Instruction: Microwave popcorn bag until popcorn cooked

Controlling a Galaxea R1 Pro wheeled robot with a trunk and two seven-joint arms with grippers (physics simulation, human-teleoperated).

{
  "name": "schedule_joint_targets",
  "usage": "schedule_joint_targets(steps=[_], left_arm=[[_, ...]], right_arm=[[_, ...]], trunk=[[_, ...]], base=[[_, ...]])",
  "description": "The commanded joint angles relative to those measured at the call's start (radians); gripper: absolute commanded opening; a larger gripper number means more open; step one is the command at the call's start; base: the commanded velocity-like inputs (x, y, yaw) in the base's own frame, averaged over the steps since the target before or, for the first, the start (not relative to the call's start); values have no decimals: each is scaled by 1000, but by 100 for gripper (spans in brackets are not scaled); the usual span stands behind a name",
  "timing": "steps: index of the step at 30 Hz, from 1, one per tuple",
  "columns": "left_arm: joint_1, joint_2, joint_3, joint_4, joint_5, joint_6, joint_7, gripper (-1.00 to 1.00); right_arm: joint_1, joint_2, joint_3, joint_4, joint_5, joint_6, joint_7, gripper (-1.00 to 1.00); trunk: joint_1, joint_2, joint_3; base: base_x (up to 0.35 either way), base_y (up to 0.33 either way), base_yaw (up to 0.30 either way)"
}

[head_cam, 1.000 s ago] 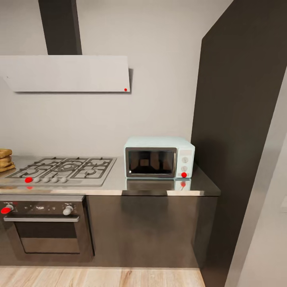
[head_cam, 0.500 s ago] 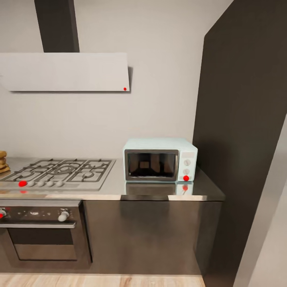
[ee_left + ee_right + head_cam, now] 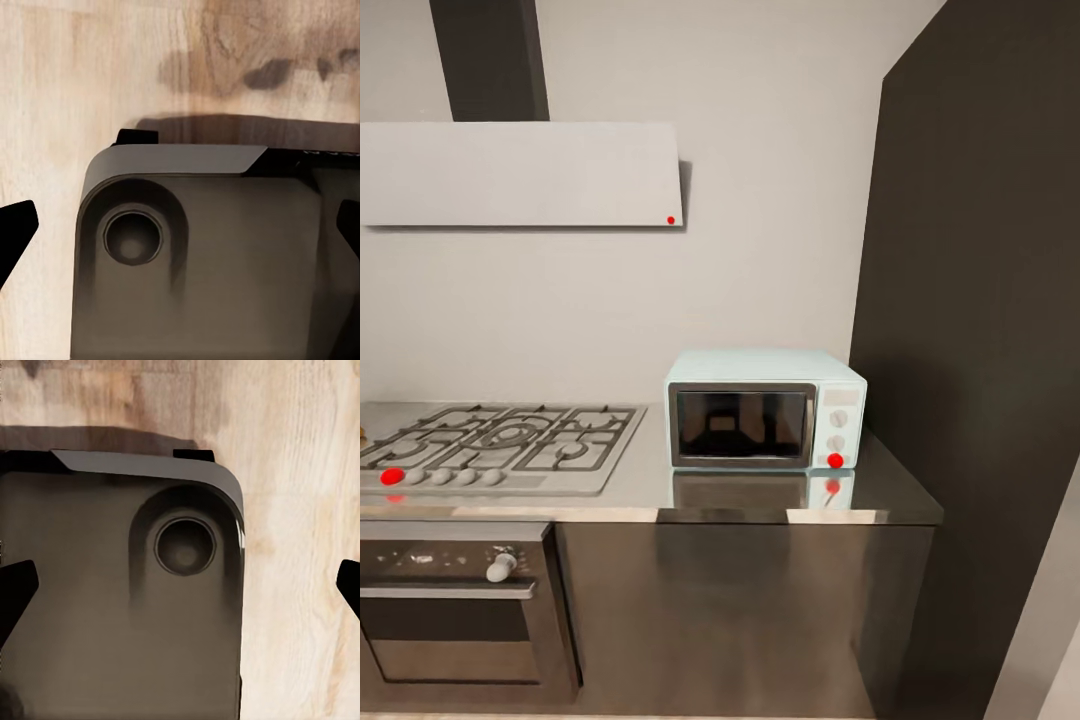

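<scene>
The microwave, a pale mint-blue box with a dark glass door shut and a white knob panel, stands on the steel countertop to the right of the hob. The popcorn bag and the popcorn are out of view. In the left wrist view my left gripper hangs open, its black fingertips wide apart over my dark base and the wood floor. My right gripper is open the same way, with nothing between its fingertips.
A gas hob lies left of the microwave, over a built-in oven with a silver knob. A white hood hangs above. A tall dark cabinet closes off the counter's right end.
The camera has moved straight closer, so things spread outward from the middle of the picture. The tan object at the left edge has almost slid out of the frame. The microwave looks slightly larger.
</scene>
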Motion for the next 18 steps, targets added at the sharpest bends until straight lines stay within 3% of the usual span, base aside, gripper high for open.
schedule_joint_targets(steps=[1, 11, 12, 15, 18], left_arm=[[0, 0, 1, 0, 6, -2, 0, 100], [0, -2, 2, 1, 6, -4, 0, 100], [0, -2, 2, 1, 6, -4, 1, 100], [0, -2, 2, 1, 6, -4, 4, 100], [0, -2, 2, 1, 6, -4, 5, 100]], right_arm=[[0, 1, 1, 0, 1, -3, -2, 100], [0, 8, -6, -14, 5, -3, -3, 100], [0, 8, -3, -111, 9, 5, 9, 100], [0, 7, -2, -282, 10, 80, 8, 100], [0, 7, 2, -615, 10, 377, 7, 100]], trunk=[[0, 0, -1], [0, 0, -1], [0, 0, -1], [0, 0, -1], [0, 0, -1]], base=[[4, 0, 0], [0, 0, 0], [0, 0, 0], [0, 0, 0], [0, 0, 0]])
